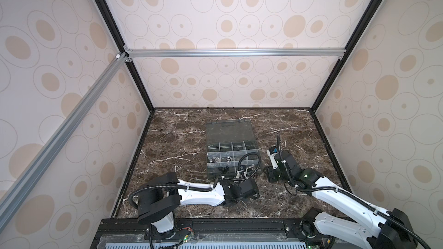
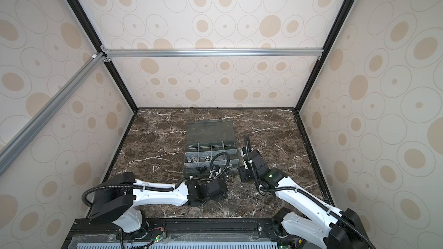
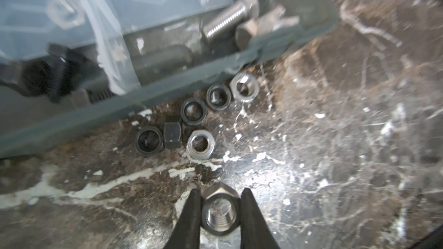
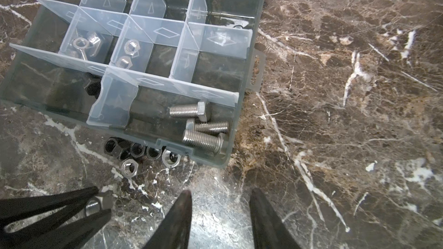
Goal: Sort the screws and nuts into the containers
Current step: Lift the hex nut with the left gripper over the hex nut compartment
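We see left jaws clamped on a silver hex nut [image 3: 220,214], right jaws apart over the worktop [image 4: 335,116], six loose nuts [image 3: 200,144] beside the organizer box [image 3: 72,125].

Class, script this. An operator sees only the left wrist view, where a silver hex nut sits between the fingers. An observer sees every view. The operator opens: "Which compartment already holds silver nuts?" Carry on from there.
Observer: Two silver hex nuts lie in the organizer box's middle row, in the second compartment from the left in both top views.
Operator: Is the lid in the way?
Observer: No. The clear lid is hinged open on the box's far side.
Operator: Is the other arm free?
Observer: Yes. The right gripper hangs over the bare marble tabletop beside the box, its fingers apart with nothing between them.
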`<state>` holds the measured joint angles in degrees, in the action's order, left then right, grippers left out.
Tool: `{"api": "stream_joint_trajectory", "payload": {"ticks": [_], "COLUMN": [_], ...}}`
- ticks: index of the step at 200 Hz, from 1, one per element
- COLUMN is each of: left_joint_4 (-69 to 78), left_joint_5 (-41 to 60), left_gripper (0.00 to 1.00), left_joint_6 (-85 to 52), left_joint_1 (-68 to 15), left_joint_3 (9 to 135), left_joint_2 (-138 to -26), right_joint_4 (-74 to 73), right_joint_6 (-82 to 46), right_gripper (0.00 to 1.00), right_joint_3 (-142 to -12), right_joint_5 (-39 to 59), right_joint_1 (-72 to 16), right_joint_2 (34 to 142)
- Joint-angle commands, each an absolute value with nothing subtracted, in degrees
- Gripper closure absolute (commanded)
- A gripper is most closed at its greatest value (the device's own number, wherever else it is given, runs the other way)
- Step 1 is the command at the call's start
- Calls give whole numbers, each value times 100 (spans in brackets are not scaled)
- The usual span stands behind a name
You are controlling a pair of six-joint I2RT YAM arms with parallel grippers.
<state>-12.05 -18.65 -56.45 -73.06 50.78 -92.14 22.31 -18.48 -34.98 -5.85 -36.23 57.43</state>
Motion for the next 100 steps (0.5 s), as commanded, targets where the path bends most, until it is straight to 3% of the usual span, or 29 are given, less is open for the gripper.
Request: {"api": "stream_joint_trajectory", "payload": {"ticks": [1, 50, 100], "left_joint_4": [-1440, -1303, -1021], "left_joint_5": [-2319, -2459, -2279], "left_gripper": [77, 77, 78], "left_joint_6": [-5313, -4787, -4201], "left_joint_1": [-7298, -6808, -5742], "left_joint_3": [5565, 5865, 5977], "left_joint_2": [-8947, -8512, -8341], "right_joint_4": [2327, 2304, 2106], "right_joint_6": [-1904, -1925, -1847], "right_gripper": [56, 57, 56], "right_joint_3": [-3417, -3376, -3161], "right_joint_5": [-606, -745, -744], "right_joint_1": [-3551, -3531, -3533], "right_joint_2": [5651, 5569, 5239]}}
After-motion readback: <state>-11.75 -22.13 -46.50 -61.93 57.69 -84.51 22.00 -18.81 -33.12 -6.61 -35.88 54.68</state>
